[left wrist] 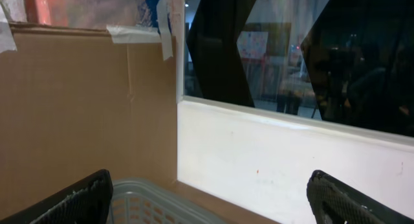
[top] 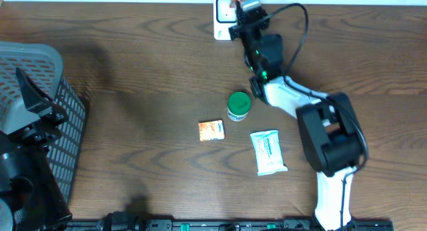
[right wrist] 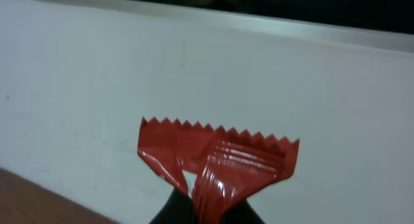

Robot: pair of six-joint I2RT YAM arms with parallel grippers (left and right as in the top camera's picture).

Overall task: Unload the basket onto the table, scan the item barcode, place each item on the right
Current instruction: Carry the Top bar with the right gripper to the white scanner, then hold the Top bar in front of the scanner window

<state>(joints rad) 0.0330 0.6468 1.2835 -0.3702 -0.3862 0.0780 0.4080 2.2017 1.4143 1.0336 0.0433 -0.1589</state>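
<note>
Dark wooden worktop (top: pixel 133 91) is spanned by the right end effector (top: pixel 244 7), pinched shut on a red sachet (right wrist: pixel 217 162). Close beside it sits a white device (top: pixel 223 23), presumably the scanner; the barcode face should be presented squarely.

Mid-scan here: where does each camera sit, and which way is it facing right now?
Overhead: above the table, looking straight down; shows the left arm, the right arm and the basket at the left.
Left wrist: over the basket, facing level toward cardboard and a white wall; open left gripper, fingers at both lower corners.
Right wrist: facing level at a white wall; shut right gripper holds a red wrapper.
Shared: overhead and left wrist both show the basket; both wrists see white wall.
</note>
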